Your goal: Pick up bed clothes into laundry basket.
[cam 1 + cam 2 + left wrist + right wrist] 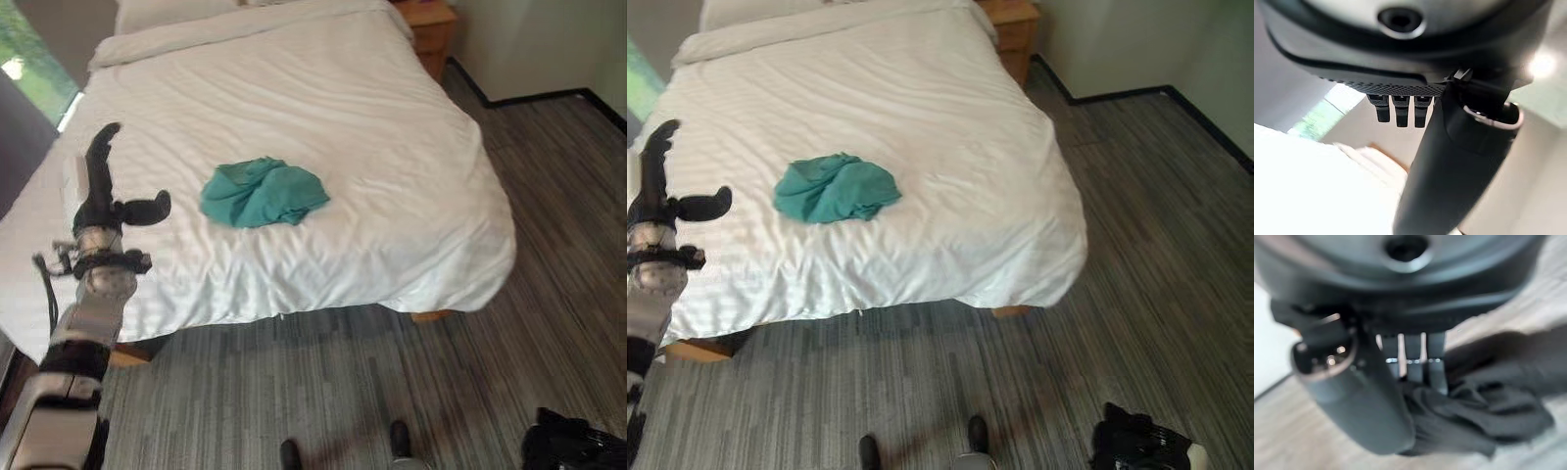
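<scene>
Left eye view: teal garment on bed, apart from raised, open-fingered left hand.

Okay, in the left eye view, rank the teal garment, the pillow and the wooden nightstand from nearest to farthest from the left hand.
From the left hand:
1. Teal garment, crumpled mid-bed, to its right.
2. Pillow, at the bed's head.
3. Wooden nightstand, beyond the bed's far right corner.

wooden nightstand, grey striped carpet
</scene>
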